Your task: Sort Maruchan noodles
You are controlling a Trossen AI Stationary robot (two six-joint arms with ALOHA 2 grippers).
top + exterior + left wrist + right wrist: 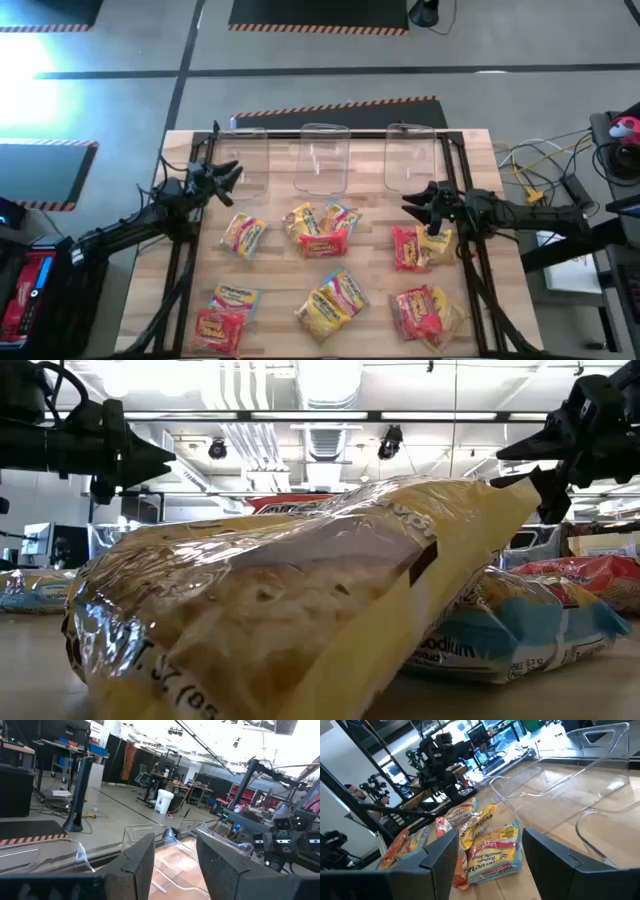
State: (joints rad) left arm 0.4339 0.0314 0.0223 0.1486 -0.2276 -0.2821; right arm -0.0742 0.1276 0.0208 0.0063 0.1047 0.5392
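The left gripper (232, 172) is partly open at ten o'clock on the table (280, 300), holding nothing. The right gripper (412, 203) is partly open too, empty, at three o'clock. The Maruchan noodles (322, 232) lie around the middle and along six o'clock.

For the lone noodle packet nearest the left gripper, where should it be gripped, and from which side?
Probably from straight above: the packet lies flat on the table, clear of the other packets. Pinch across its crinkly middle or a loose sealed edge. The left gripper, open, hovers just beyond it toward the bins.
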